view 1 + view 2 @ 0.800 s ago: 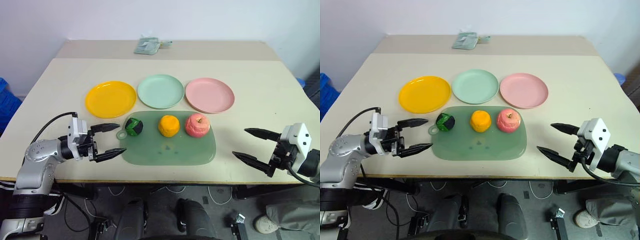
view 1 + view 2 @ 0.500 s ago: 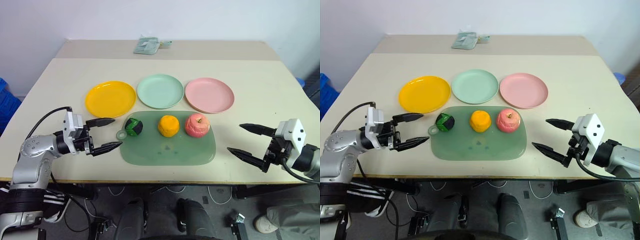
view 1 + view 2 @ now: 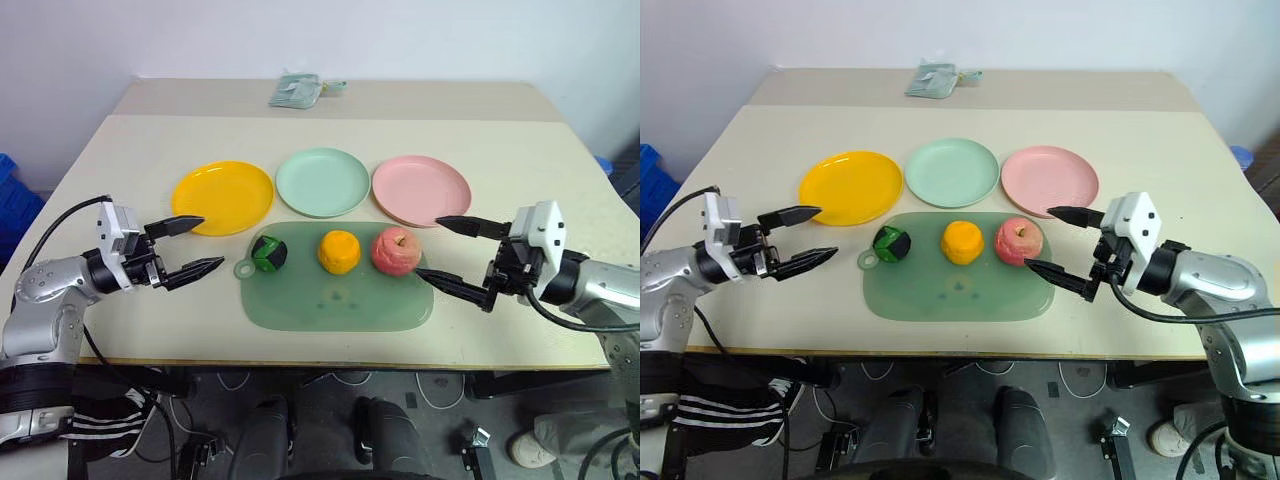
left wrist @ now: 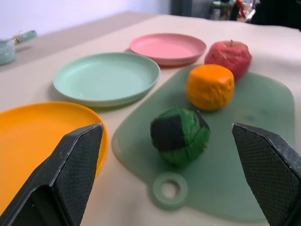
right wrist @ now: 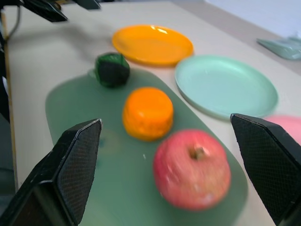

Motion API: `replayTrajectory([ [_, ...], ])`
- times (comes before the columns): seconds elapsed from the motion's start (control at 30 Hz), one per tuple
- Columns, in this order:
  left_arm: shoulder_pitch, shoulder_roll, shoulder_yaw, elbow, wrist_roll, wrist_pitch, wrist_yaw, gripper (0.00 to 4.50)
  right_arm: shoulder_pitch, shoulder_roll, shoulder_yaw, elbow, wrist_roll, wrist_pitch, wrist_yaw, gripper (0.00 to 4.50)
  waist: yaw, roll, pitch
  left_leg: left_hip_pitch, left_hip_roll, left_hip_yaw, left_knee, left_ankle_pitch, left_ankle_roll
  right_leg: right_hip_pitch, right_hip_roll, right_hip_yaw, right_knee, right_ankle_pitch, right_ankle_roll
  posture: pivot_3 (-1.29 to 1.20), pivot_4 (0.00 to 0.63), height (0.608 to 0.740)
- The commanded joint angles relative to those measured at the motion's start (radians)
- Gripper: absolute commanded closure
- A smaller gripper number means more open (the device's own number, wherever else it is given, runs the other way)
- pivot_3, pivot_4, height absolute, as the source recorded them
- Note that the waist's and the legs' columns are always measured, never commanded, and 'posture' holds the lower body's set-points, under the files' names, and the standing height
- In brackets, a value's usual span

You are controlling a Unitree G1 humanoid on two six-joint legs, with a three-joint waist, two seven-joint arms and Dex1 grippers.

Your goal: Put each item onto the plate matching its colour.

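Left gripper (image 3: 192, 244) spread wide, empty, hovering beside the yellow-orange plate (image 3: 222, 197). Right gripper (image 3: 440, 250) spread wide, empty, just right of the pink-red apple (image 3: 395, 251). Apple, orange fruit (image 3: 339, 251) and green-and-black fruit (image 3: 268, 253) sit in a row on the green cutting mat (image 3: 340, 300). Mint green plate (image 3: 323, 182) and pink plate (image 3: 421, 190) behind it.

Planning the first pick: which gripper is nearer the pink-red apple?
Right. The right gripper stands open just beside the apple; the left gripper is open beyond the mat's far end.
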Motion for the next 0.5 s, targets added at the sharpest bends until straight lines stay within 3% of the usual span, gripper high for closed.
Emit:
replayTrajectory([
  [0.03,-0.030,-0.009,-0.006,-0.007,0.011,-0.006,0.029,0.00,-0.047,0.033,0.006,-0.064,0.047,0.021,-0.053,0.04,-0.003,-0.001,0.000,0.000,0.000,0.000,0.000,0.000,0.000,0.000,0.000,0.000,0.000,0.000,0.000,0.00,0.150,0.740],
  [0.3,-0.068,-0.053,-0.096,0.015,0.056,-0.023,0.016,0.00,-0.096,0.041,-0.007,-0.123,0.124,0.075,-0.104,0.04,0.001,0.000,0.000,0.000,0.000,0.001,-0.001,0.000,0.000,0.000,0.003,0.000,0.001,0.000,0.000,0.00,0.150,0.740],
  [0.5,-0.162,-0.126,-0.193,0.152,0.142,-0.034,0.029,0.00,-0.085,0.038,-0.015,-0.148,0.137,0.089,-0.132,0.04,-0.003,-0.001,0.000,0.000,-0.001,0.002,0.000,0.000,0.000,0.000,0.002,0.000,0.000,0.000,0.000,0.00,0.150,0.740],
])
